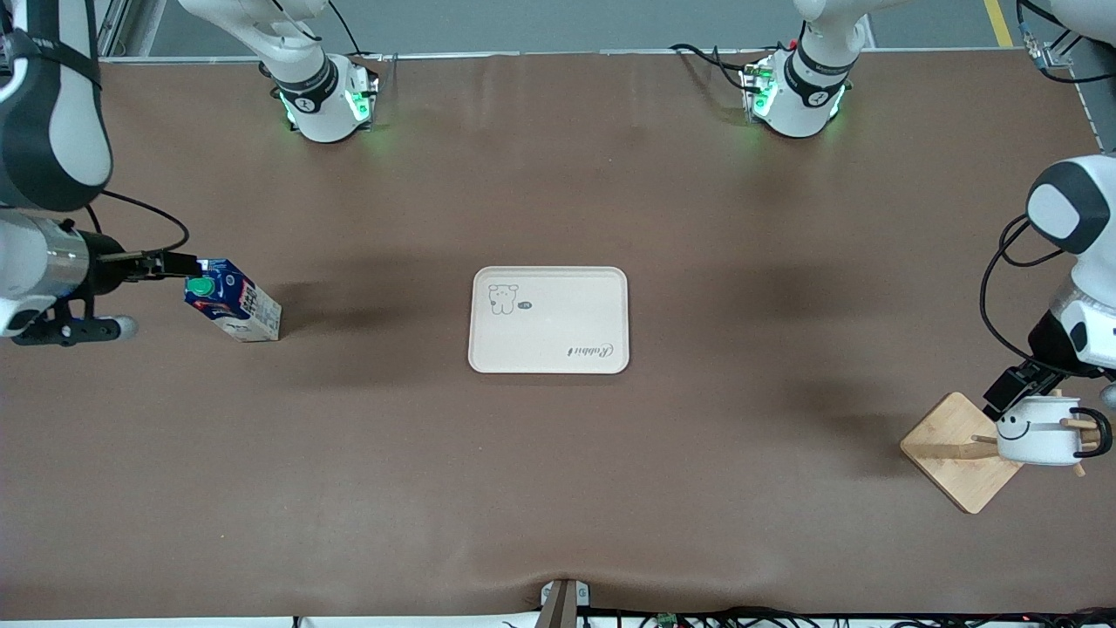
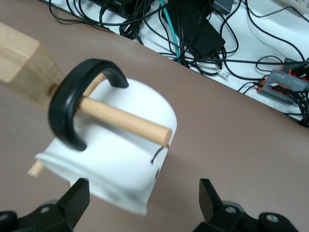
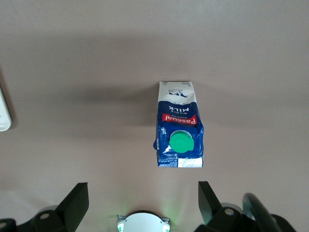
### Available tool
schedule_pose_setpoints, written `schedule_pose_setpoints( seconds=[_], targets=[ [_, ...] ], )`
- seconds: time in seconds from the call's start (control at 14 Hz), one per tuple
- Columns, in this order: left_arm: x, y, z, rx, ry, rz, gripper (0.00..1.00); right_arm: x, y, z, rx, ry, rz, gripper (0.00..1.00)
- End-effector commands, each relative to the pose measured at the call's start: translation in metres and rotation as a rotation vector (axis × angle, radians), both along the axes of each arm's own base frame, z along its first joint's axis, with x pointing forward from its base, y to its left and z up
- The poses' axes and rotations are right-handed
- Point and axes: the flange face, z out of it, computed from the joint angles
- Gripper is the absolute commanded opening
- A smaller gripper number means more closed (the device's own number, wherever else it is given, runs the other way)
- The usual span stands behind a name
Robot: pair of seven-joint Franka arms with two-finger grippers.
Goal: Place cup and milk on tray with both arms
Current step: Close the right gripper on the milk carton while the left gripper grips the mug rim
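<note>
The cream tray [image 1: 549, 349] with the lettering lies flat at the table's middle, with nothing on it. The milk [image 1: 234, 303], a blue and white carton with a green cap, stands toward the right arm's end. My right gripper [image 1: 185, 263] is open beside the carton's top. In the right wrist view the milk [image 3: 178, 130] lies ahead of the open gripper [image 3: 142, 200], not between the fingers. The white smiley cup [image 1: 1036, 432] hangs by its black handle on a wooden peg toward the left arm's end. My left gripper [image 1: 1003, 397] is open next to it. In the left wrist view the cup [image 2: 125, 159] sits just ahead of the open gripper [image 2: 142, 203].
The cup's peg [image 2: 125, 121] belongs to a wooden stand with a square base [image 1: 950, 458] near the table's end. Cables and boxes [image 2: 193, 34] lie off the table edge nearest the front camera. The right arm's base [image 3: 143, 223] shows in its wrist view.
</note>
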Motion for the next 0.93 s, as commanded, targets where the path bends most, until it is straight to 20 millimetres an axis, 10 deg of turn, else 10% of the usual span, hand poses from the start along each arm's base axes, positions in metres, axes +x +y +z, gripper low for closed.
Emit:
schedule_pose_setpoints(
  seconds=[0.0, 0.14, 0.43, 0.86],
  targets=[
    [0.005, 0.002, -0.005, 0.006, -0.049, 0.006, 1.0, -0.005, 0.001, -0.011, -0.072, -0.007, 0.048, 1.0],
    [0.008, 0.001, -0.01, 0.005, -0.065, 0.003, 1.0, -0.005, -0.006, -0.028, -0.12, -0.014, 0.071, 1.0],
    [0.006, -0.001, -0.004, 0.012, -0.069, -0.006, 0.57, -0.015, -0.016, -0.075, -0.099, -0.006, 0.11, 1.0],
    [0.004, -0.002, 0.003, 0.017, -0.074, -0.011, 0.25, -0.026, -0.037, -0.102, -0.087, 0.002, 0.096, 1.0]
  ],
)
